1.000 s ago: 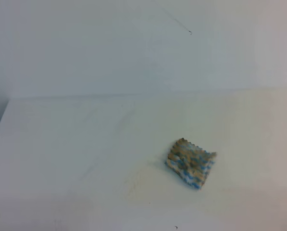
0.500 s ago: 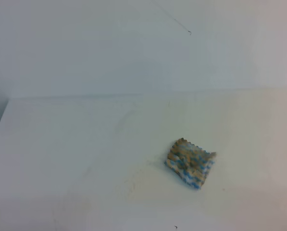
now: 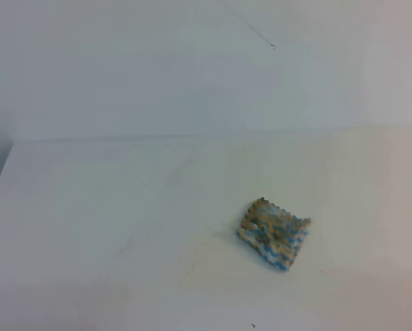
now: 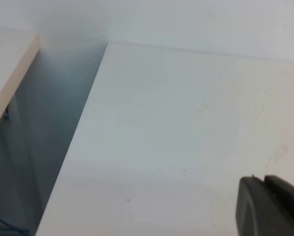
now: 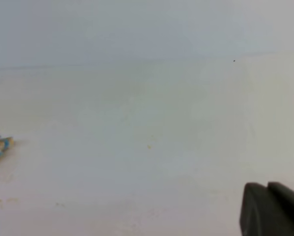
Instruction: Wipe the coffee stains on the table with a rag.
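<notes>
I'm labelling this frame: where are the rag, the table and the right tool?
rag (image 3: 273, 234), exterior high view, middle of the striped cloth.
table (image 3: 88, 207), exterior high view, bare white top.
right tool (image 5: 270, 209), right wrist view, dark fingertips, shut.

Left gripper: only the tip shows, in the bottom right corner of the left wrist view. Two dark, near-black fingers with rounded corners and a matte finish, pressed side by side with a thin seam between them.

Right gripper: same make, seen in the bottom right corner of the right wrist view. Two dark blocky fingers, rounded tops, narrow seam between. Blurred; no screws, cables or markings can be made out.
</notes>
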Controlling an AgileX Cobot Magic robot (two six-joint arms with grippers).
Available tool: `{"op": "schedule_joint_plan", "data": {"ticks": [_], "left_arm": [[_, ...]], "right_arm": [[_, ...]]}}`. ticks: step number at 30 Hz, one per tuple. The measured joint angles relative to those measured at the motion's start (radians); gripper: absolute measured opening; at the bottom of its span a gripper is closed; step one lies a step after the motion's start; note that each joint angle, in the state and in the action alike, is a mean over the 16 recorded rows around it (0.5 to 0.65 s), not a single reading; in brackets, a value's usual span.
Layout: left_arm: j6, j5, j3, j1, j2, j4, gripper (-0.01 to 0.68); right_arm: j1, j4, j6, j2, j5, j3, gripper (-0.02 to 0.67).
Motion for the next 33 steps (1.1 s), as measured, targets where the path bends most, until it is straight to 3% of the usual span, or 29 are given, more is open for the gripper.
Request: {"op": "schedule_joint_plan", "data": {"ticks": [33], "left_arm": [[0.0,0.0,0.0,0.0,0.0,0.0,0.001]], "right_arm": [[0.021,0.0,0.0,0.003,0.002,-0.002,-0.002]]}}
